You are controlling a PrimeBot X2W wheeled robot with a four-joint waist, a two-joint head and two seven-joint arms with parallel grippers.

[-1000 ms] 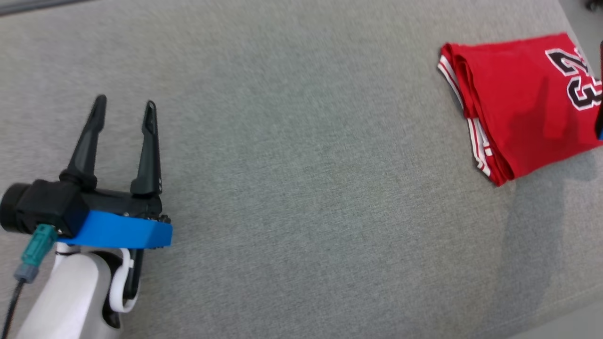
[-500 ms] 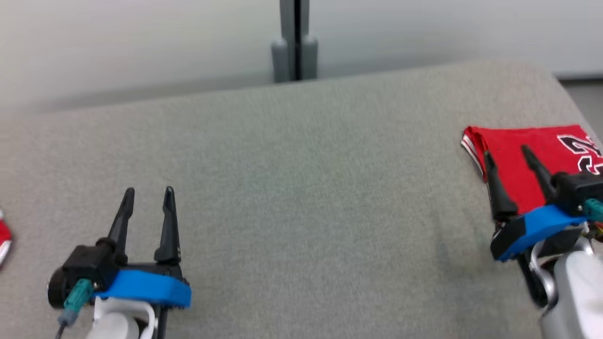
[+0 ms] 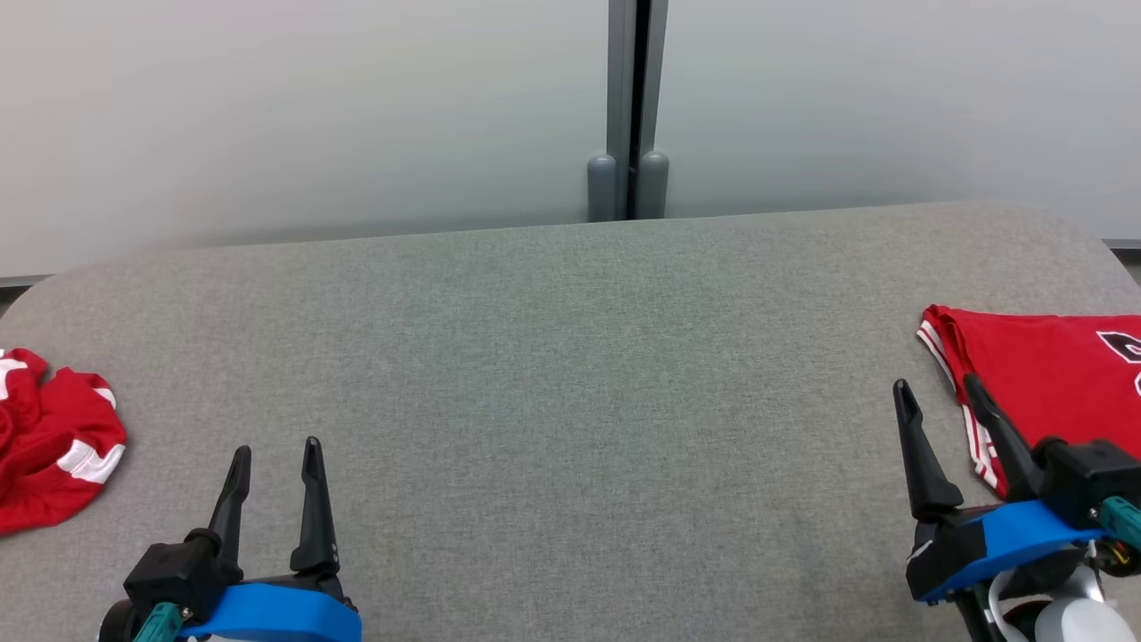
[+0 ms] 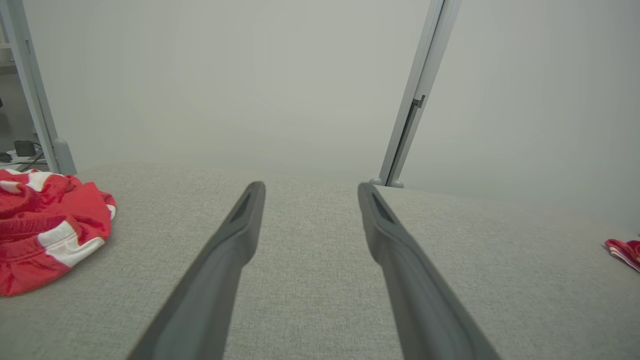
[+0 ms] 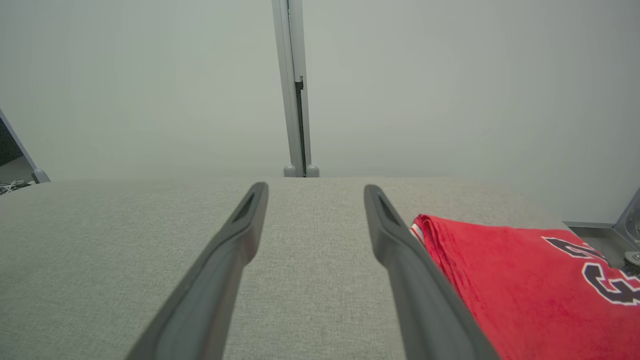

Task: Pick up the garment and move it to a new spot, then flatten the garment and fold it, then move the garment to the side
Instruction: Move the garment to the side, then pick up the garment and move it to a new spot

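Now the folded red shirt (image 3: 1047,374) lies just beside the open right tool (image 3: 936,385); the left tool (image 3: 276,446) is open too.

right pincer (image 5: 315,188) spread, empty | folded red garment (image 5: 520,285) beside it

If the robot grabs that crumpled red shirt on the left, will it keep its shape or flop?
Probably flop: the shirt lies in soft bunched folds, so it would likely dangle from a pinch. It looks like thin jersey cloth, so likely light. Pushed, it would probably bunch up on the textured table rather than slide.
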